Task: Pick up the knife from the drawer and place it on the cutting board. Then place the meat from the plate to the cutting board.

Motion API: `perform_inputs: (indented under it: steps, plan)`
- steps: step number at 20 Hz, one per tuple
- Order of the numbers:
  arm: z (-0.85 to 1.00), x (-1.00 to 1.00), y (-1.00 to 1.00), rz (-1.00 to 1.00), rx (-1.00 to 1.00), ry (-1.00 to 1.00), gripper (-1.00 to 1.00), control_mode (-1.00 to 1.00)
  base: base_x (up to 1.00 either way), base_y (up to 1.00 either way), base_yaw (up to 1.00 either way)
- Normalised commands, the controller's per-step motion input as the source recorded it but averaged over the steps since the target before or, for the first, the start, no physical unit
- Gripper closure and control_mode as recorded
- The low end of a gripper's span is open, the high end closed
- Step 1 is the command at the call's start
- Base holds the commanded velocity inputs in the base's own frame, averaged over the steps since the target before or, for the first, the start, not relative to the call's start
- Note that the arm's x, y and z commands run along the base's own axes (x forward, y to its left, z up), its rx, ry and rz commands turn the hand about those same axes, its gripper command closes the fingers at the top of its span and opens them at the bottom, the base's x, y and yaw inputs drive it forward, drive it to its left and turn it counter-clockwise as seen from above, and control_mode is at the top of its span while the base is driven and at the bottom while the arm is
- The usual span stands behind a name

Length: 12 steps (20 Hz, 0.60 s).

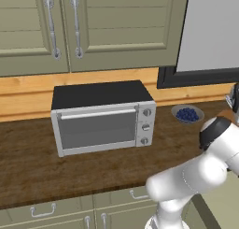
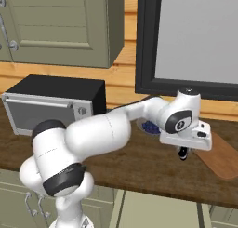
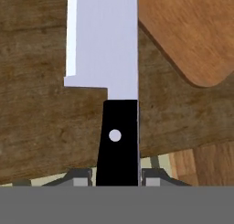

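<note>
The knife [image 3: 105, 45] has a broad silver blade and a black handle [image 3: 118, 141] with a pale rivet. My gripper [image 3: 116, 177] is shut on the handle, and the blade points away from the hand over the dark wooden counter [image 3: 36, 122]. A rounded corner of the light-brown cutting board [image 3: 192, 31] lies just to the right of the blade in the hand view, and the blade partly overlaps it. From the right base view my gripper [image 2: 183, 152] hangs just above the counter at the left edge of the cutting board [image 2: 218, 155]. The meat and the plate are out of view, but the open drawer shows below the counter's front edge.
A silver toaster oven [image 1: 102, 118] stands on the counter to the left. A small grey bowl of blue berries [image 1: 187, 114] sits behind the arm. A dark-framed window [image 2: 195, 41] and green wall cabinets [image 1: 93, 27] are above. The counter's front edge [image 3: 160, 154] runs below the hand.
</note>
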Motion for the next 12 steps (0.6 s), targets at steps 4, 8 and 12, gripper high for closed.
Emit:
perform_inputs:
  steps: [4,8,12]
  plan:
    - [-0.11,0.29,-0.33,0.04,0.0,0.04,1.0,-1.0,0.0,0.0,0.0]
    - [-0.24,0.28,-0.39,0.05,0.01,0.01,1.0,-1.0,0.0,0.0,0.0]
    - [-0.33,0.21,-0.47,0.05,0.05,0.0,1.0,-1.0,0.0,0.0,0.0]
